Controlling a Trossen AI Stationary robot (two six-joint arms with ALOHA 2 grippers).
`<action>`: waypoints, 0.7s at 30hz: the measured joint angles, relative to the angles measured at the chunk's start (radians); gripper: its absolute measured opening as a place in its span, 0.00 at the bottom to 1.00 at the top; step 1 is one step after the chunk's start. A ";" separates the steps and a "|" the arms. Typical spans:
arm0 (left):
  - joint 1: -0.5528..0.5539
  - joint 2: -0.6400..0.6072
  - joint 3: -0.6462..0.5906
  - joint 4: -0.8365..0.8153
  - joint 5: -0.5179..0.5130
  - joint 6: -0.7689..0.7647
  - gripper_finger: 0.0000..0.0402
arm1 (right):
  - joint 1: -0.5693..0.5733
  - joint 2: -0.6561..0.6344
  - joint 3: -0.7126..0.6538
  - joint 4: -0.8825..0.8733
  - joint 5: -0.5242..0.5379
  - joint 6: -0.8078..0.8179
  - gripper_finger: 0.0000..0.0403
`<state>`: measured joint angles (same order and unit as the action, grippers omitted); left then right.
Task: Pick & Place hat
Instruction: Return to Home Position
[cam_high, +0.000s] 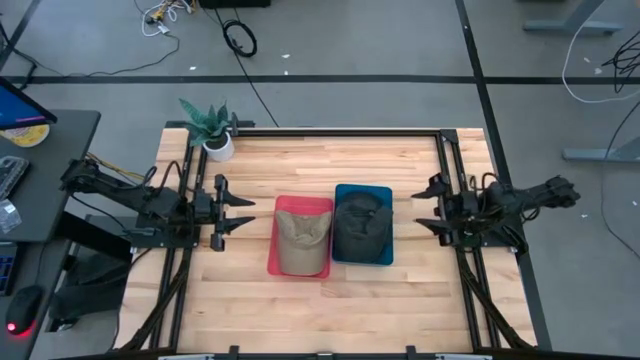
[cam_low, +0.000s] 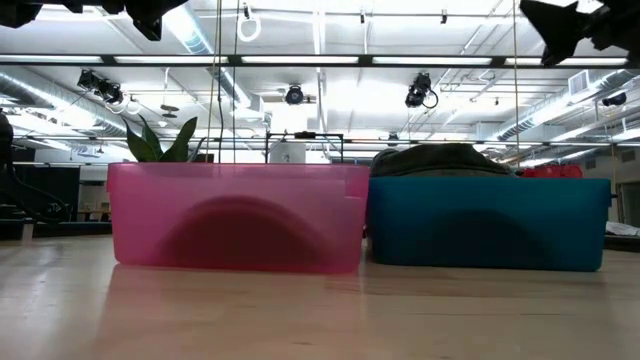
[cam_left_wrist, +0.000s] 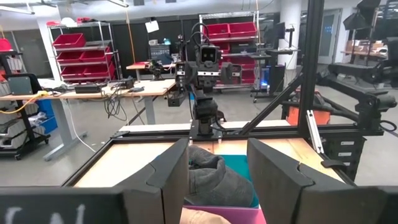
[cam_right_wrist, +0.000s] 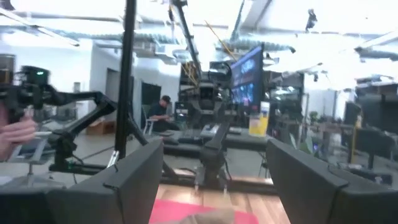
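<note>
A tan hat (cam_high: 302, 240) lies in the pink bin (cam_high: 283, 205) and a dark grey hat (cam_high: 360, 226) fills the teal bin (cam_high: 382, 190); the bins stand side by side at mid-table. In the low view the pink bin (cam_low: 235, 215) and the teal bin (cam_low: 488, 222) show, the dark hat (cam_low: 440, 158) bulging over the rim. My left gripper (cam_high: 240, 207) hovers open left of the pink bin, above the table. My right gripper (cam_high: 427, 206) hovers open right of the teal bin. Each wrist view looks between open fingers: left gripper (cam_left_wrist: 217, 171), right gripper (cam_right_wrist: 214, 180).
A potted plant (cam_high: 212, 128) stands at the table's far left corner. A black metal frame (cam_high: 340, 131) runs along the table's far edge and sides. Bare wood lies near of the bins. A person sits at a desk (cam_right_wrist: 160, 109) in the room beyond.
</note>
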<state>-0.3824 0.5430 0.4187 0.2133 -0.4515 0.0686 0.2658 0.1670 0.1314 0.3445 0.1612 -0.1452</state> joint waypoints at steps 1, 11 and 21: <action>0.000 0.000 0.000 0.000 0.000 0.000 0.42 | -0.001 -0.025 0.000 -0.018 -0.015 -0.010 0.72; 0.000 0.000 0.000 -0.002 -0.001 0.014 0.42 | -0.001 -0.167 -0.087 -0.008 -0.082 -0.035 0.72; 0.025 0.069 -0.115 0.199 0.003 -0.062 0.42 | -0.007 -0.166 -0.114 -0.002 -0.075 -0.013 0.72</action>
<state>-0.3575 0.6125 0.3041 0.4124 -0.4484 0.0063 0.2592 0.0013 0.0174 0.3425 0.0859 -0.1582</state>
